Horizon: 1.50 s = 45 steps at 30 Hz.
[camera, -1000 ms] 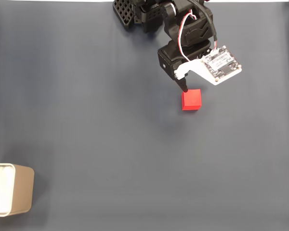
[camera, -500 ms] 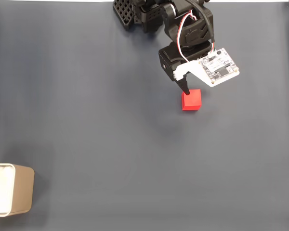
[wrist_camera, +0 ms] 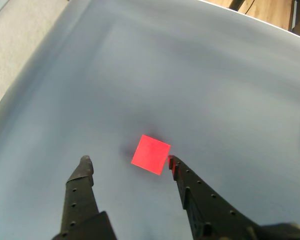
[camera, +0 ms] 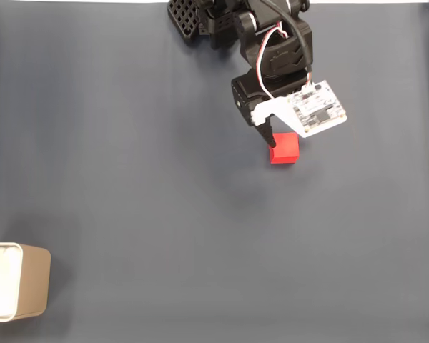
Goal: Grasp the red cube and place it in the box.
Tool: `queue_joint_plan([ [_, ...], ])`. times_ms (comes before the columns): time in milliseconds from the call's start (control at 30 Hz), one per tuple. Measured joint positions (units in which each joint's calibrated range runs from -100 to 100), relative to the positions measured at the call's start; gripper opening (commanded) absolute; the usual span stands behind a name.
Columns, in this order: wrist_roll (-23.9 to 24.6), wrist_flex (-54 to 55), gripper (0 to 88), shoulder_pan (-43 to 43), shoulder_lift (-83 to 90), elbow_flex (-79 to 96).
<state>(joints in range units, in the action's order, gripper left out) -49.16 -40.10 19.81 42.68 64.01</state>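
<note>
Red cube sits on the dark grey mat, upper right of centre in the fixed view. Over it the gripper is spread wide, one fingertip at the cube's edge. At lower left stands the box.

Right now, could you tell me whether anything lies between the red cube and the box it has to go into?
Nothing visible does. In the fixed view, bare dark mat runs from the red cube to the box at the lower left edge.
</note>
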Motion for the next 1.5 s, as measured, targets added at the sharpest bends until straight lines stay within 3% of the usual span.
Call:
queue_joint_plan([
  [1500,-0.29,9.86,36.5,-0.67,-7.38,4.25],
])
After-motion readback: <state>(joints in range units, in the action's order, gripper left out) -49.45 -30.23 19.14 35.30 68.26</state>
